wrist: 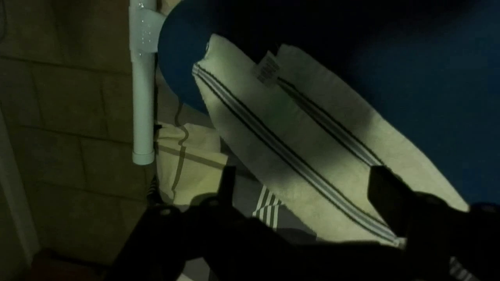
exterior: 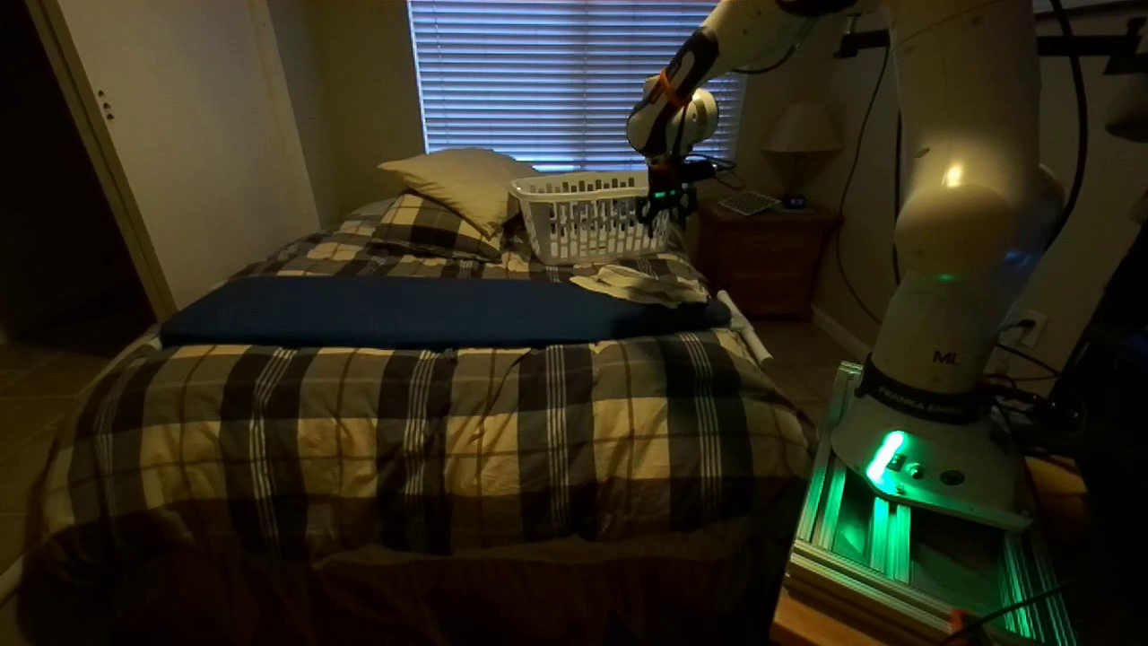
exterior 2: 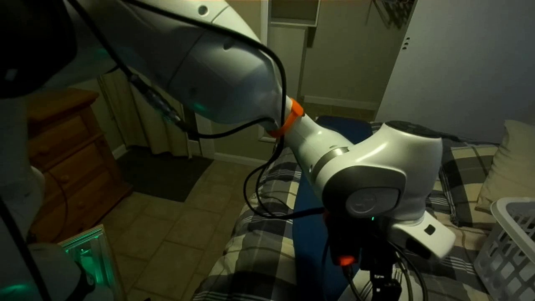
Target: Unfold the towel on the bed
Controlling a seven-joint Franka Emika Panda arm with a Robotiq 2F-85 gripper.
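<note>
The towel [exterior: 639, 285], cream-white with dark stripes, lies in layered folds across the edge of the dark blue cloth near the right side of the plaid bed [exterior: 502, 431]. In the wrist view the towel [wrist: 273, 121] stretches diagonally, with a white tag at its far end. My gripper [wrist: 302, 175] is open, its fingers wide apart and nothing held between them. From an exterior view the gripper [exterior: 665, 211] hangs above the towel, apart from it. Only a small part of the towel [exterior 2: 361, 284] shows in an exterior view, behind the wrist.
A long dark blue cloth [exterior: 377, 309] spans the bed. A white laundry basket [exterior: 587, 220] stands behind the towel, beside pale and plaid pillows [exterior: 466, 184]. A white pipe [wrist: 143, 101] runs along the bed's edge. A nightstand [exterior: 762, 260] with a lamp stands beyond.
</note>
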